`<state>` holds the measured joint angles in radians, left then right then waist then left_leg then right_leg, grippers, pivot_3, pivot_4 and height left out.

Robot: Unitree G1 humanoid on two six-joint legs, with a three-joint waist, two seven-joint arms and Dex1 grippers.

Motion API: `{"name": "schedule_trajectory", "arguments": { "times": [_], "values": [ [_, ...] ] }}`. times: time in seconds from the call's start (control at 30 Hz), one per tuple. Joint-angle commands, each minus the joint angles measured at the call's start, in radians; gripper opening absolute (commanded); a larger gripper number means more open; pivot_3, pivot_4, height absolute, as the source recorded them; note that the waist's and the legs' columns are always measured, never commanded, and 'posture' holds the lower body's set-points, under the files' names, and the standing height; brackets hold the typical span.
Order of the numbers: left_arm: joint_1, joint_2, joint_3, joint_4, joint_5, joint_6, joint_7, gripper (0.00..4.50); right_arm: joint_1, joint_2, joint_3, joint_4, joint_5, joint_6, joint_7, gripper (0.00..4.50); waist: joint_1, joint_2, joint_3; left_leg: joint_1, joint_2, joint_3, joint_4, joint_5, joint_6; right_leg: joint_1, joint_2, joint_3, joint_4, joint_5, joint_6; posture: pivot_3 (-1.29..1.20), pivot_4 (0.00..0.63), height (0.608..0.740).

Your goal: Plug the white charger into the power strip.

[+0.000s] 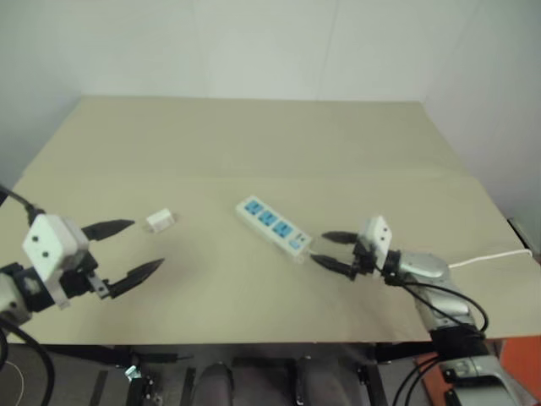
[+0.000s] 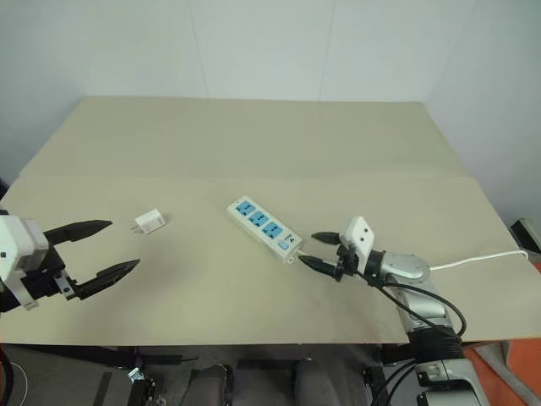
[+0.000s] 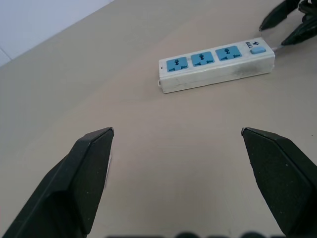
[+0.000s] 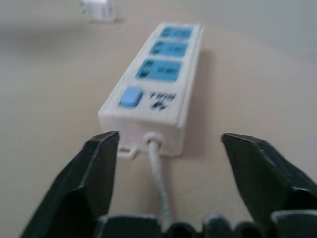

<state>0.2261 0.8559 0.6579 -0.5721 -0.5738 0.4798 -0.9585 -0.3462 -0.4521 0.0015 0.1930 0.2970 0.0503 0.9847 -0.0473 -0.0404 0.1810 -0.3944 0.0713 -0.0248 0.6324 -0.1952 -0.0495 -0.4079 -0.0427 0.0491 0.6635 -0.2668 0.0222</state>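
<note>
both black two-fingered grippers gape empty — left gripper [image 2: 103, 251] near the small white boxy charger [image 2: 150, 222], right gripper [image 2: 319, 251] at the long white power strip's [image 2: 264, 227] switch end — a careless nudge could skid either.

A wide bare stretch of table [image 2: 254, 135] is seen across the upper frame. At centre the power strip [image 2: 264, 227] lies diagonally, with open surface between it and the small charger [image 2: 150, 222] at left. A thin cord [image 2: 482, 256] crosses the right edge.
</note>
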Motion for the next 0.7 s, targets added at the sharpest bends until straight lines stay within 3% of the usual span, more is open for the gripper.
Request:
{"name": "schedule_trajectory", "arguments": {
  "times": [0.03,0.1,0.27,0.37,0.7],
  "values": [
    [-0.019,0.015,0.001,-0.003,-0.01,-0.025,-0.007,4.5,-0.019,0.07,0.03,-0.05,-0.004,-0.02,-0.056,4.48,-0.001,0.0,0.0,0.0,0.0,0.0,0.0,0.0,0.0,0.0,0.0,0.0,0.0,0.0,0.0,0.0,0.15,0.74],
    [-0.022,0.013,-0.002,-0.003,-0.011,-0.024,-0.008,4.5,-0.006,0.109,0.066,-0.056,-0.033,-0.048,-0.075,4.48,-0.001,0.0,0.0,0.001,0.0,0.0,-0.002,0.0,0.0,0.0,0.0,0.001,0.0,0.0,0.0,0.0,0.15,0.74],
    [-0.01,0.008,0.013,-0.011,-0.011,-0.022,-0.011,4.5,-0.031,0.228,0.107,0.032,-0.164,-0.122,-0.279,4.48,0.002,0.0,0.0,-0.002,0.0,0.001,-0.002,0.0,0.0,-0.002,0.0,0.001,-0.001,0.0,-0.001,0.0,0.15,0.74],
    [-0.001,0.007,0.022,-0.018,-0.013,-0.02,-0.008,4.5,-0.049,0.243,0.115,0.09,-0.207,-0.16,-0.326,4.48,0.002,0.0,0.0,-0.002,0.0,0.001,-0.001,0.0,0.0,-0.002,0.0,0.001,0.0,0.0,-0.001,0.0,0.15,0.74],
    [0.024,0.006,0.038,-0.036,-0.019,-0.016,-0.001,4.5,-0.036,0.207,0.127,0.118,-0.193,-0.142,-0.256,4.48,0.004,-0.001,-0.001,0.004,0.0,0.001,-0.002,0.0,0.0,0.003,0.0,0.002,-0.001,0.0,-0.001,0.0,0.15,0.74]
  ]
}}
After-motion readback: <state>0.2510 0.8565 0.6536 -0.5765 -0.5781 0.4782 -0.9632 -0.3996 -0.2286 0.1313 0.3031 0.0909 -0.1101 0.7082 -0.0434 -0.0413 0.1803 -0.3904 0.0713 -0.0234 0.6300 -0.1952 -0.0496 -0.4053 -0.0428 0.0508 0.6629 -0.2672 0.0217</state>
